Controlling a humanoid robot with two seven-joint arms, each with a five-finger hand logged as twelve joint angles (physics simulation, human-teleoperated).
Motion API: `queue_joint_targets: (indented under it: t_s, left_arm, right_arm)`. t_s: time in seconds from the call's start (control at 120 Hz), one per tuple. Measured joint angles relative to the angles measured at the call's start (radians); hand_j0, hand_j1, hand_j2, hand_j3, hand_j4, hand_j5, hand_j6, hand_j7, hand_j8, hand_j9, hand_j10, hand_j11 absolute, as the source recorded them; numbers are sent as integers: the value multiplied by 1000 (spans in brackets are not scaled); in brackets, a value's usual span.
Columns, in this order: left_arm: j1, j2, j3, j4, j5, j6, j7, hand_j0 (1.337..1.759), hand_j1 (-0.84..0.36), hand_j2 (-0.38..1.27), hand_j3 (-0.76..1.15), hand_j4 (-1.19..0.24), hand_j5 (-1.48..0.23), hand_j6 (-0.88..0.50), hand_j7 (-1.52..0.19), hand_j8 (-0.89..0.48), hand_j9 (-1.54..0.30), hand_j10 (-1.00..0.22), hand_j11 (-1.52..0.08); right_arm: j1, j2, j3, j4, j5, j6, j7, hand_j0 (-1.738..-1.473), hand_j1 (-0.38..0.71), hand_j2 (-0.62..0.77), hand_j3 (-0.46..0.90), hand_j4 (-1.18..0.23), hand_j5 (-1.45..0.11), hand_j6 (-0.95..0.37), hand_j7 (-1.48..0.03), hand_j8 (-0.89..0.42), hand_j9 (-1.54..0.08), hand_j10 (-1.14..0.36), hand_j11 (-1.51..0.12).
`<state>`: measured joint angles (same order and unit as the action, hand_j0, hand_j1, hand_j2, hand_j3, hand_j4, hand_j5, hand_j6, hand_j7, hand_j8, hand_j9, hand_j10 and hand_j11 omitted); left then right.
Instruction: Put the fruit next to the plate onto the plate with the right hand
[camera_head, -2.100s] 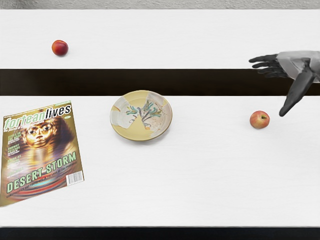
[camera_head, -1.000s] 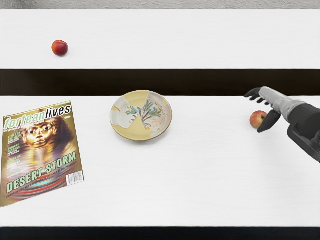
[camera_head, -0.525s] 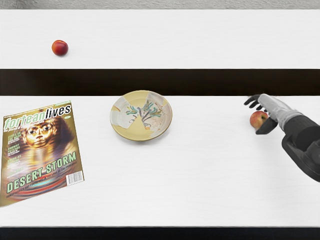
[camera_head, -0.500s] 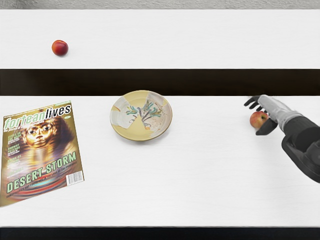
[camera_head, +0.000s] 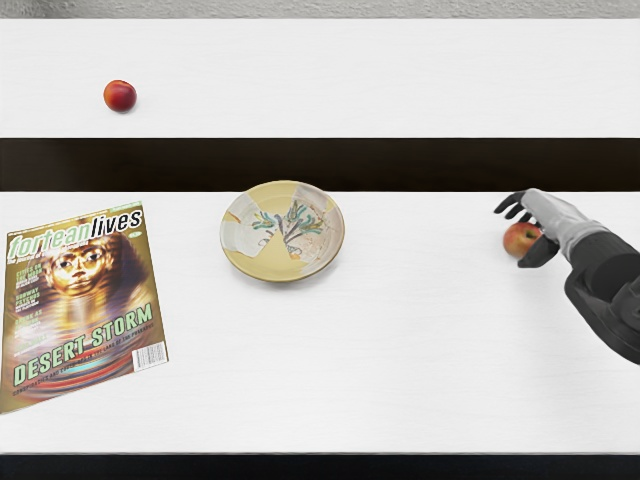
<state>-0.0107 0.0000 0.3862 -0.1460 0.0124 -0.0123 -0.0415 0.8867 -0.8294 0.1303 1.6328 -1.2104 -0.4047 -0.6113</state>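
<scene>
- Apple (camera_head: 516, 238) sits on desk (camera_head: 400, 350), at 3 o'clock from plate (camera_head: 282, 230), well apart.
- Right robot hand (camera_head: 543, 214) cups it, fingers apart, not clamped.
- Risk: uneven closure may roll the fruit away.

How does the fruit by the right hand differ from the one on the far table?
The near fruit is red with yellow patches; the far fruit is darker red. The near fruit has the right hand at it; the far fruit lies alone. Both are small and round.
</scene>
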Motion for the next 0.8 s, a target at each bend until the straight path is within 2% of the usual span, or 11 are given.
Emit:
queue_joint_targets:
  t_s: [0.167, 0.567, 0.683, 0.742, 0.8]
  left_arm:
    - [0, 0, 0, 0, 0, 0, 0, 1658, 69, 47, 0, -234, -304, -234, -304, -234, -304, -234, -304]
    - [0, 0, 0, 0, 0, 0, 0, 1658, 69, 47, 0, -234, -304, -234, -304, -234, -304, -234, -304]
    - [0, 0, 0, 0, 0, 0, 0, 1658, 69, 47, 0, -234, -304, -234, -304, -234, -304, -234, -304]
    - [0, 0, 0, 0, 0, 0, 0, 1658, 69, 47, 0, -234, -304, -234, -304, -234, -304, -234, -304]
    - [0, 0, 0, 0, 0, 0, 0, 1658, 69, 47, 0, -234, -304, -234, -304, -234, -304, -234, -304]
  right_arm:
    - [-17, 3, -2, -12, -3, -22, 0, -1658, 110, -62, 0, -427, -482, -409, -509, -325, -493, -385, -511]
    - [-28, 5, -2, -27, 2, -67, 0, -1658, 207, -85, 0, -479, -602, -475, -608, -427, -607, -471, -609]
    - [-35, 33, -1, -53, -8, -73, 0, -1657, 211, -77, -1, -529, -567, -529, -621, -457, -618, -497, -619]
    - [-38, 44, -1, -65, -10, -73, 0, -1656, 241, -65, 0, -538, -563, -534, -623, -425, -617, -505, -617]
    - [-41, 53, -1, -75, -9, -72, -1, -1653, 297, -23, -1, -528, -583, -476, -625, -374, -629, -500, -628]
